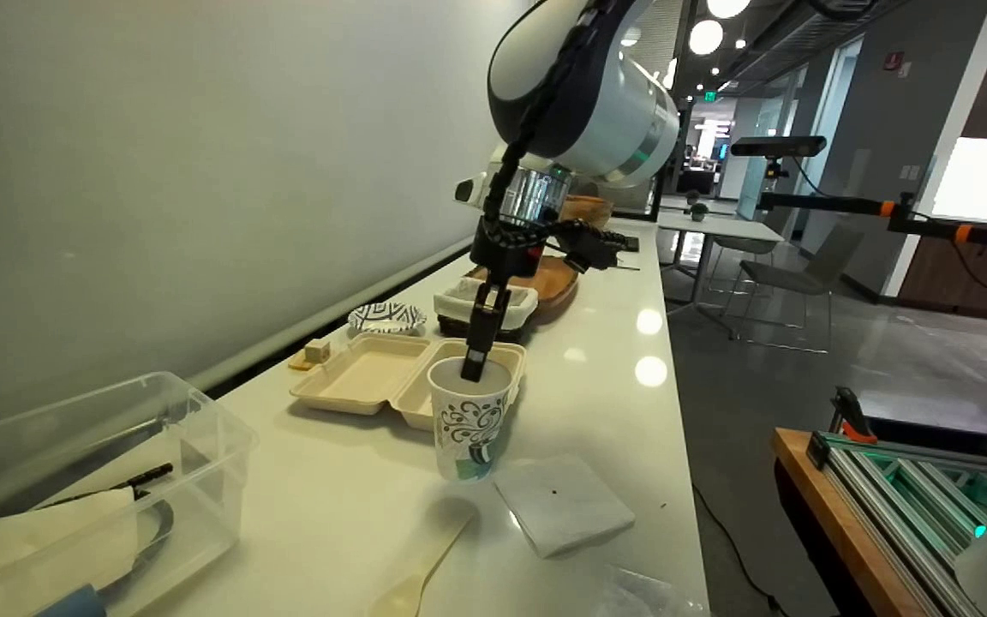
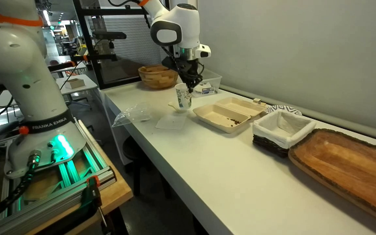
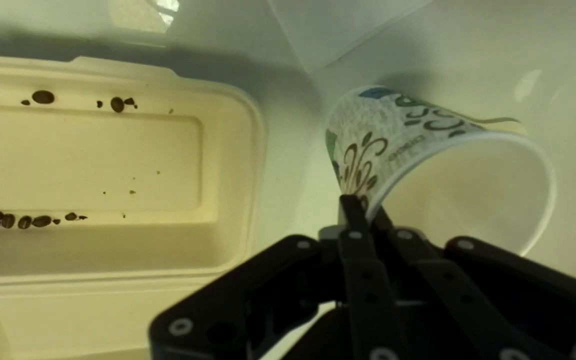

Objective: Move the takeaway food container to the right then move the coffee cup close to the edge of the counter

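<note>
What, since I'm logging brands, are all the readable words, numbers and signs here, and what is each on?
"FRANKA EMIKA": black band around the robot's base.
"DIXIE", faint: coffee cup.
Too small to read: green sign, red wall plate.
Too blurred: blue patch at the plastic tub.

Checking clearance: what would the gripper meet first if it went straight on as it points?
The cup, which the gripper pinches at one side; beyond that, probably the counter, though any gap under the cup is unclear.
</note>
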